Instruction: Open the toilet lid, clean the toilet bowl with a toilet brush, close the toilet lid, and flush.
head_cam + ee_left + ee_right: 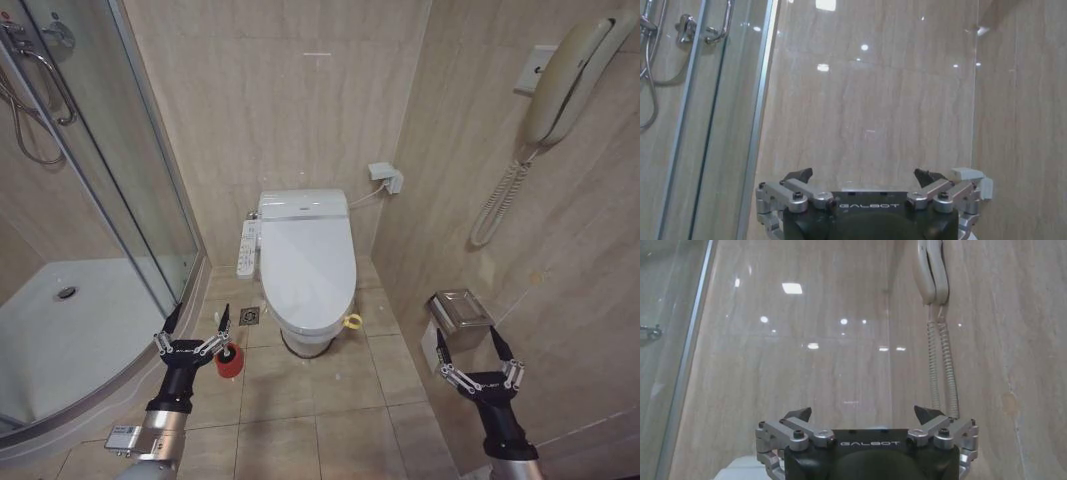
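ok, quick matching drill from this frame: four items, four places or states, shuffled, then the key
Items:
1. toilet lid
2. red brush holder
3. left gripper
4. wall phone

Places or states:
A. on the floor left of the toilet bowl
B. down, shut over the bowl
C. high on the right wall, coiled cord hanging
D. open, held near the shower glass

Pairs: 1-B, 2-A, 3-D, 4-C

Tiled bathroom: toilet bowl (305, 335), glass shower (95, 200).
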### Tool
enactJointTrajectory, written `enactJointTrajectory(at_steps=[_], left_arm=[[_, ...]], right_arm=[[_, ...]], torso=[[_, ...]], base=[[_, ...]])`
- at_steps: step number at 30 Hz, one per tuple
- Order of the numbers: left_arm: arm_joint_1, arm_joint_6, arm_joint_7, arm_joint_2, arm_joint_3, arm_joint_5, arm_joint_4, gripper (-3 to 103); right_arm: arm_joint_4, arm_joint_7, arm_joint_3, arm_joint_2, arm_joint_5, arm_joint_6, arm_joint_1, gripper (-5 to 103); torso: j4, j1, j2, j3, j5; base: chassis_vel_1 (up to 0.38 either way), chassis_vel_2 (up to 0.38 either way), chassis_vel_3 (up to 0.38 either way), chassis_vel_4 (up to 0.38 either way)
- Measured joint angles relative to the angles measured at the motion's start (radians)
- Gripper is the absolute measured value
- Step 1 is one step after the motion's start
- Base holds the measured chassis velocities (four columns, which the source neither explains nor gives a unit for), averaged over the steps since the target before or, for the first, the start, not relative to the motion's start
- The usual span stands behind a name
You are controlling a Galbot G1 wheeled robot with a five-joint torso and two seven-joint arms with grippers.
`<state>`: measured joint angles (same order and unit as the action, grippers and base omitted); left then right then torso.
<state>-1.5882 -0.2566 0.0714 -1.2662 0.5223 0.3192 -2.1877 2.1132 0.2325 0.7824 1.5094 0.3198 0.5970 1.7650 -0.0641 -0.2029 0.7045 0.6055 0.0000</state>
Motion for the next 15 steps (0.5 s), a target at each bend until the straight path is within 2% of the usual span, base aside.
enactJointTrajectory(at_steps=[15], left_arm=[[0.055, -0.03, -0.005, -0.011, -0.039, 0.002, 0.082, 100]], right_arm=[[0.019, 0.01, 0.01, 0.042, -0.003, 0.003, 0.012, 100]], torso=[[0.0, 0.0, 0.0, 0.0, 0.0001]], base=[[0.0, 0.0, 0.0, 0.0]])
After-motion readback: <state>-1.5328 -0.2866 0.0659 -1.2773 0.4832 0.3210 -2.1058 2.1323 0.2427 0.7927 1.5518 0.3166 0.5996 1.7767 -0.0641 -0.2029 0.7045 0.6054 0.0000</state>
